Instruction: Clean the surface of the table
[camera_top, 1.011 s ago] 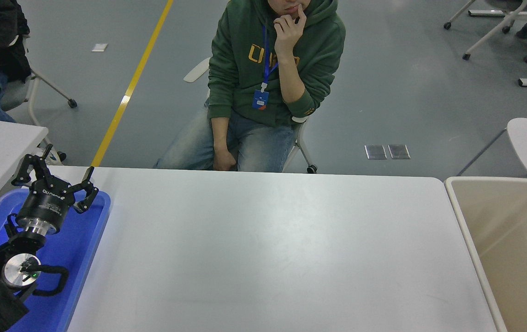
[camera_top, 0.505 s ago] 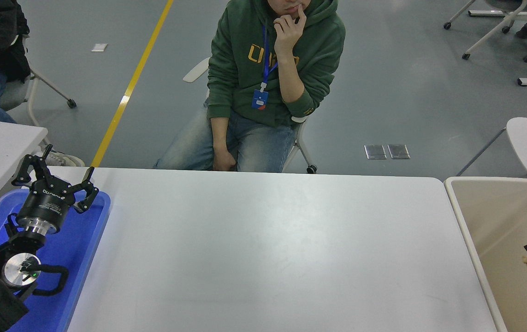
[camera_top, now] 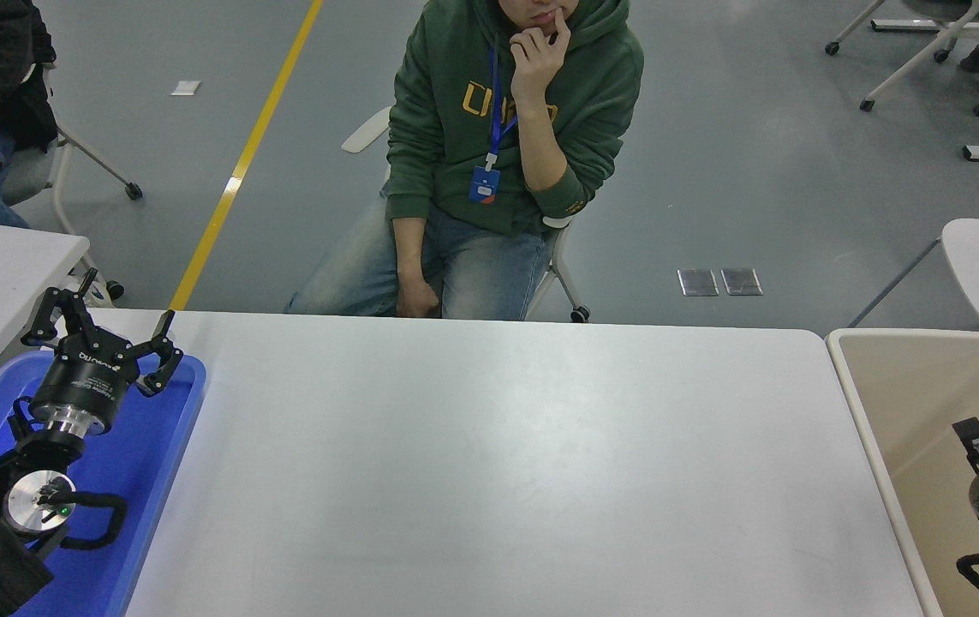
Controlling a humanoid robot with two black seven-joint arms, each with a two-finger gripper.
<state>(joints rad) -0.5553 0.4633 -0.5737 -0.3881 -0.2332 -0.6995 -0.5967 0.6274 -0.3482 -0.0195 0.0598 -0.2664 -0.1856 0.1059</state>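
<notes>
A grey floor with a yellow line lies beyond the white table (camera_top: pixel 489 463), which fills the middle of the view and shows nothing on its surface. At lower left, the left gripper (camera_top: pixel 104 330) hangs parked over a blue tray (camera_top: pixel 159 446), its fingers spread and holding nothing. A person (camera_top: pixel 498 163) sits at the far edge. At right, the right gripper (camera_top: pixel 973 433) is inside the beige bin (camera_top: pixel 874 411); whether it is released or clenched cannot be told. To finish well, it should probably lift straight up, clear of the bin's wall.
</notes>
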